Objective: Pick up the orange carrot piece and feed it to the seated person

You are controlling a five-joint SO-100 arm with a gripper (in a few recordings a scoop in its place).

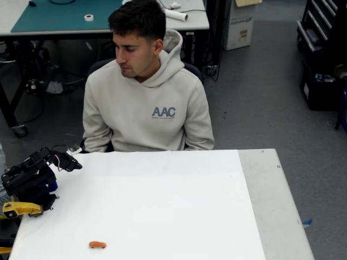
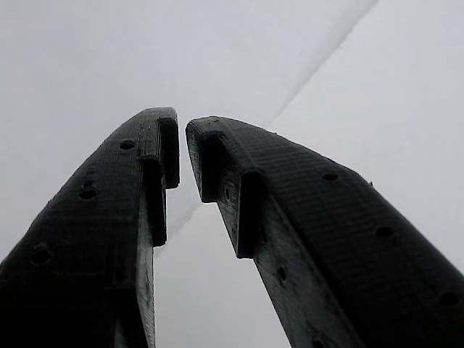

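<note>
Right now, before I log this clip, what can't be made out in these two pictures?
- Carrot, fixed view: too small to tell shape details or texture.
- Person, fixed view: below the chest hidden by the table; hands unseen.
- Arm base, fixed view: cut off by the left edge.
- Pincer, wrist view: nearly closed on nothing; the surface beyond is plain white, so its height above the table is unclear.
</note>
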